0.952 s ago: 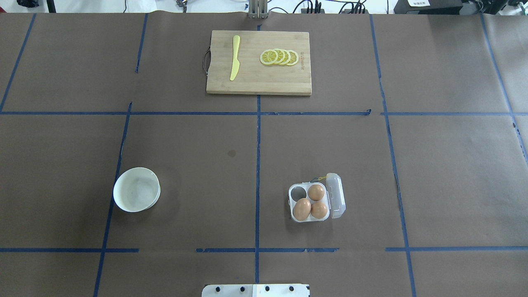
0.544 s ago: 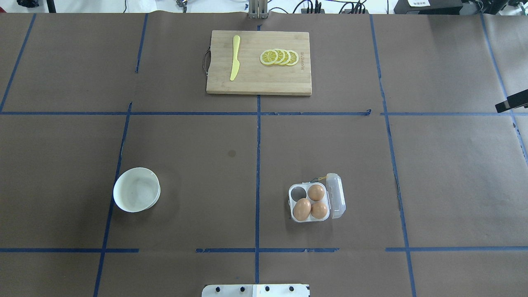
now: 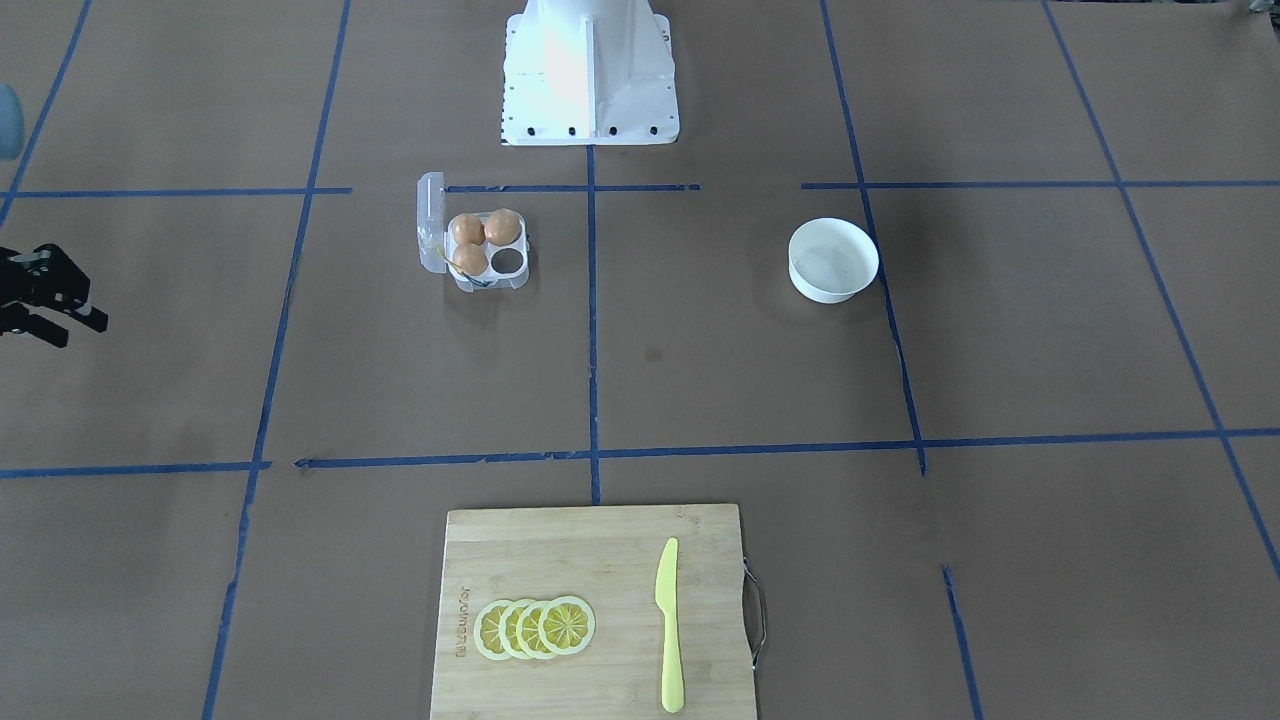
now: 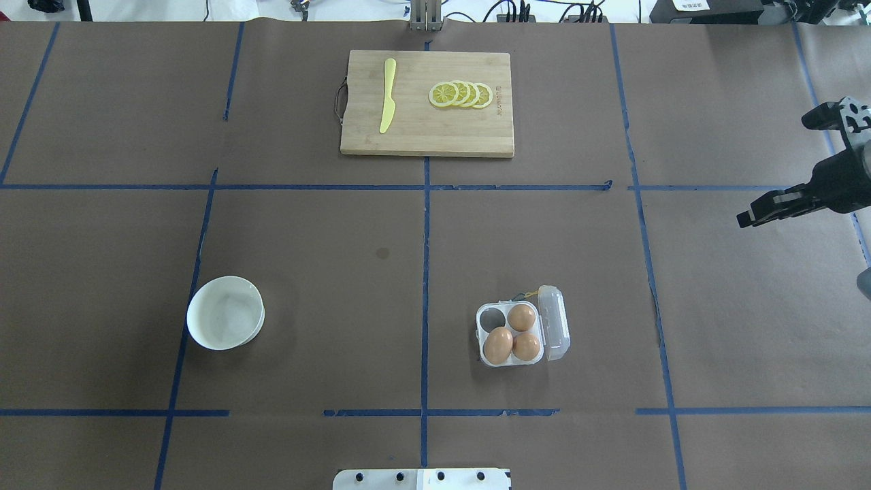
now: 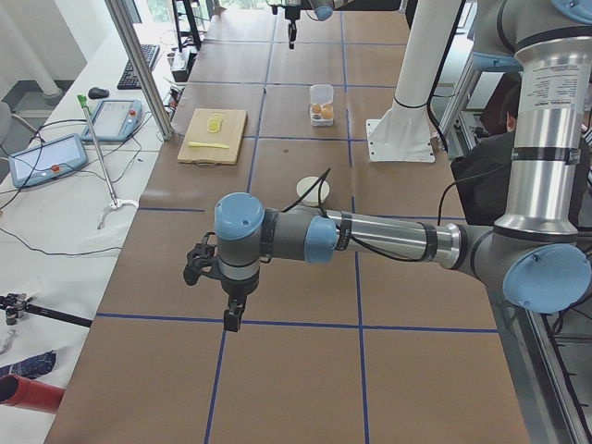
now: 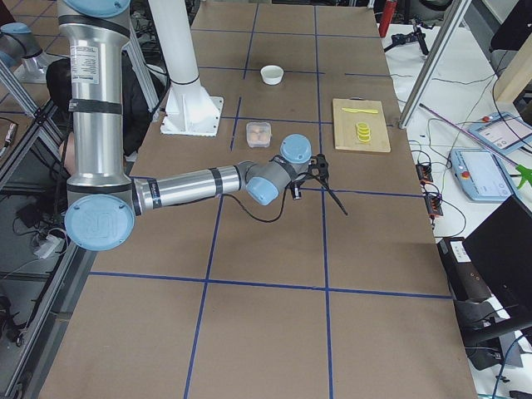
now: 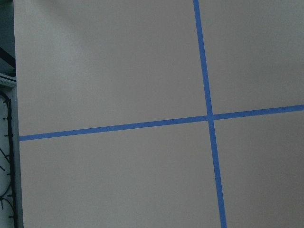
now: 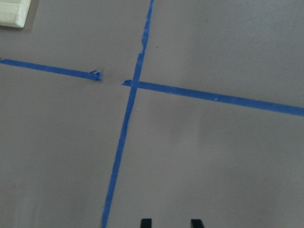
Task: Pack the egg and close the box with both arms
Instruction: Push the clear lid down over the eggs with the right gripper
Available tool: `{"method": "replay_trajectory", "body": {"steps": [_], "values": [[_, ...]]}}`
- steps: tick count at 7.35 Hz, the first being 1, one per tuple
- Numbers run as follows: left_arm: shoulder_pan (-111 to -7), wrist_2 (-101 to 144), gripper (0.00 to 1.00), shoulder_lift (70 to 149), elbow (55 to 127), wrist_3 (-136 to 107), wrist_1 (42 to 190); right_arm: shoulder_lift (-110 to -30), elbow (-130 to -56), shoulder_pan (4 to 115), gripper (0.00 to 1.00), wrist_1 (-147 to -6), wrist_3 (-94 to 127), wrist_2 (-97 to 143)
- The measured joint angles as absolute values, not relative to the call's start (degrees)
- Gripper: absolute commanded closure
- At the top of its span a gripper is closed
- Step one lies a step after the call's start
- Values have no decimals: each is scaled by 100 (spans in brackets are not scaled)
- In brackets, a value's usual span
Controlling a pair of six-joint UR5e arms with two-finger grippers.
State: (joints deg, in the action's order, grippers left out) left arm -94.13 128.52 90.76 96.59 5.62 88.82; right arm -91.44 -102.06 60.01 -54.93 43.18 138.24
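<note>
Three eggs (image 4: 521, 317) sit in the box (image 4: 491, 318), leaving one cell empty. The box lies inward of the right gripper (image 4: 776, 170) and nearer the robot, with its lid (image 4: 552, 323) open on that arm's side. The right gripper's fingers are spread wide. The left gripper (image 5: 213, 296) hangs well beyond the bowl (image 4: 225, 312), and I cannot tell whether its fingers are parted. The right arm looks nearer.

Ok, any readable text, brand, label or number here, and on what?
Cutting board: burnt-in brand mark beside the lemon slices, too small and blurred to read.
White label on the black case at the table's far edge: print too small to read.
No other text can be read in any view.
</note>
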Motion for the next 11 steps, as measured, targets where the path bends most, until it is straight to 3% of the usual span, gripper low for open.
{"method": "replay_trajectory", "body": {"steps": [4,6,8,11], "values": [[-9406,12999,0,9109,9669,563,8893,-8986,-11323,3981,88,-5485,6634,12766],[-9404,13101,0,9114,9680,562,8895,-8480,-11438,3321,88,-5769,7225,12062],[-9404,13119,0,9114,9687,562,8894,-7760,-11443,3130,87,-6333,7431,11746],[-9404,13122,0,9114,9699,569,8895,-7553,-11434,3313,82,-6746,7383,11703]]}}
